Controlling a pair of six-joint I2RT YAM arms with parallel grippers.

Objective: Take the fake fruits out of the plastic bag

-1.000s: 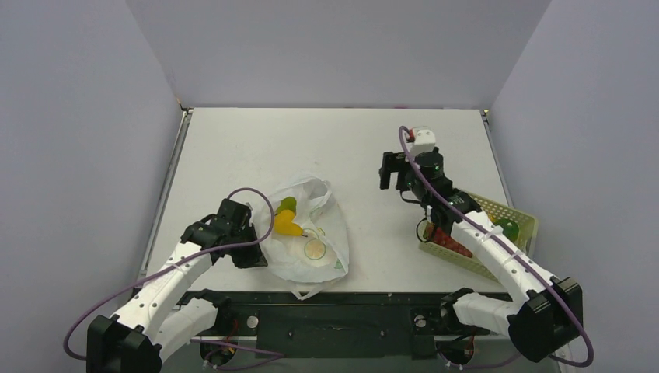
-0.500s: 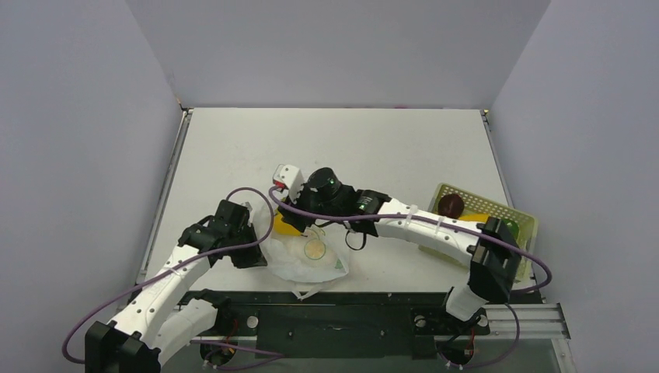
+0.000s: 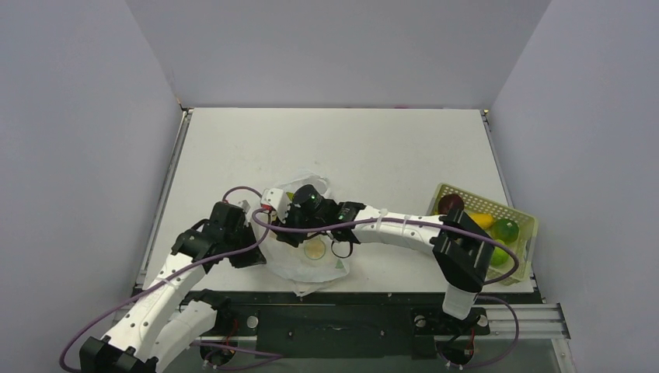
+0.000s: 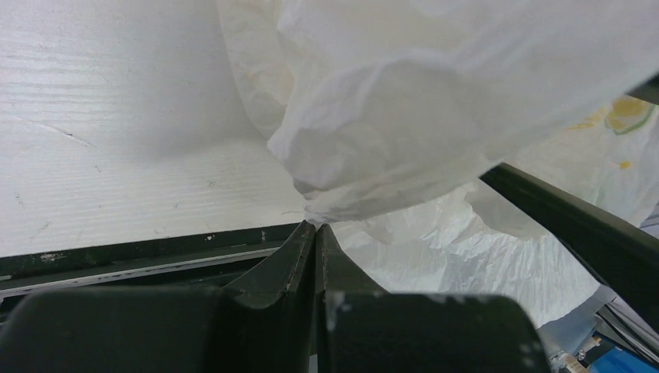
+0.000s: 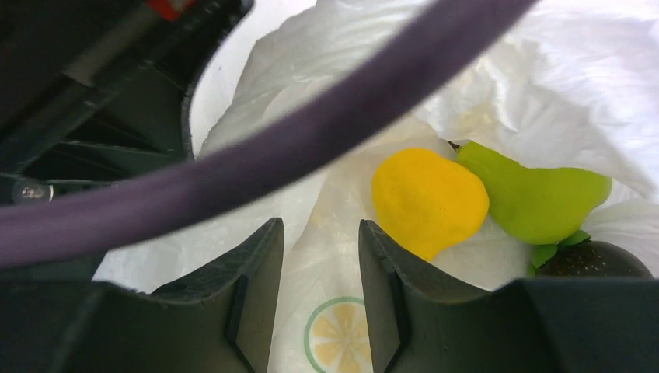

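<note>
Right gripper (image 5: pixel 319 237) has swung over from the basket (image 3: pixel 497 205) into the plastic bag (image 3: pixel 326 268): jaws half-open, empty, just beside the yellow lumpy piece (image 5: pixel 427 198) and green pear (image 5: pixel 536 202). Left gripper (image 4: pixel 315 229) is clamped on bag film. I reckon I might nip plastic instead of fruit

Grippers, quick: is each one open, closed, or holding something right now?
Left gripper: closed, pinching the plastic bag.
Right gripper: jaws apart over the bag, gripping nothing visible; yellow fruit beside it.
</note>
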